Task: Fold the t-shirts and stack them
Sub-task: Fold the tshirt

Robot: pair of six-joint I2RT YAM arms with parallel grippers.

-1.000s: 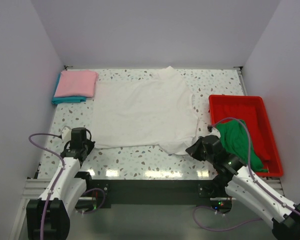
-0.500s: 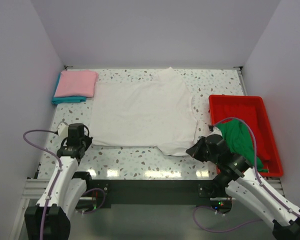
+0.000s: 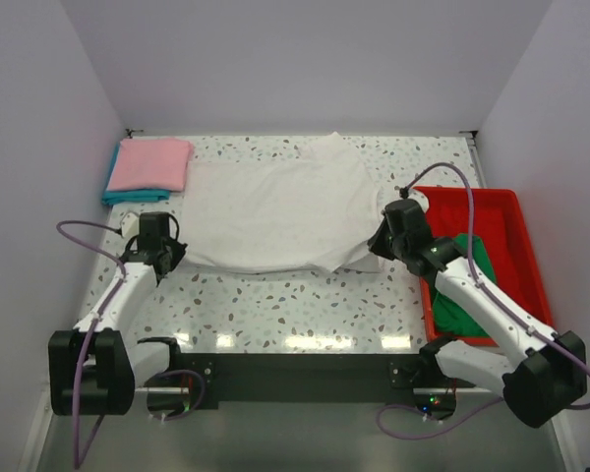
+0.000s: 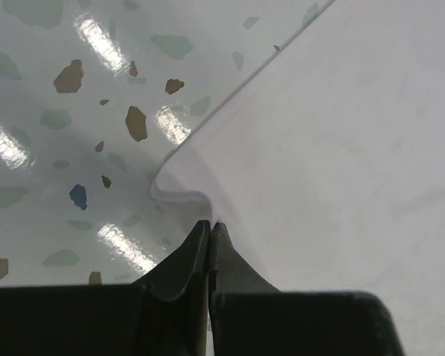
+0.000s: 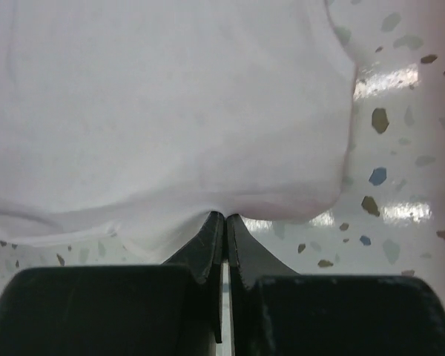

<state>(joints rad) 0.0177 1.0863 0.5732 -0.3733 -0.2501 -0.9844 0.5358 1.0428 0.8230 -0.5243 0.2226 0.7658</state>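
- Our left pincer [image 3: 165, 258] and right pincer [image 3: 381, 242] each clench the white t-shirt [image 3: 275, 211] at its near edge.
- It lies spread on the speckled desk [image 3: 275, 307], with pale walls [image 3: 305, 59] around.

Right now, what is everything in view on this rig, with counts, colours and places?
white t-shirt: one, white, spread out mid-table
pink t-shirt: one, pink, folded, far left corner, on top of the teal one
teal t-shirt: one, teal, folded under the pink
green t-shirt: one, green, bunched in the tray
red tray: one, red, right side of table
table: one, speckled white
left pincer: one, black, shut on the white t-shirt's near left corner
right pincer: one, black, shut on its near right edge
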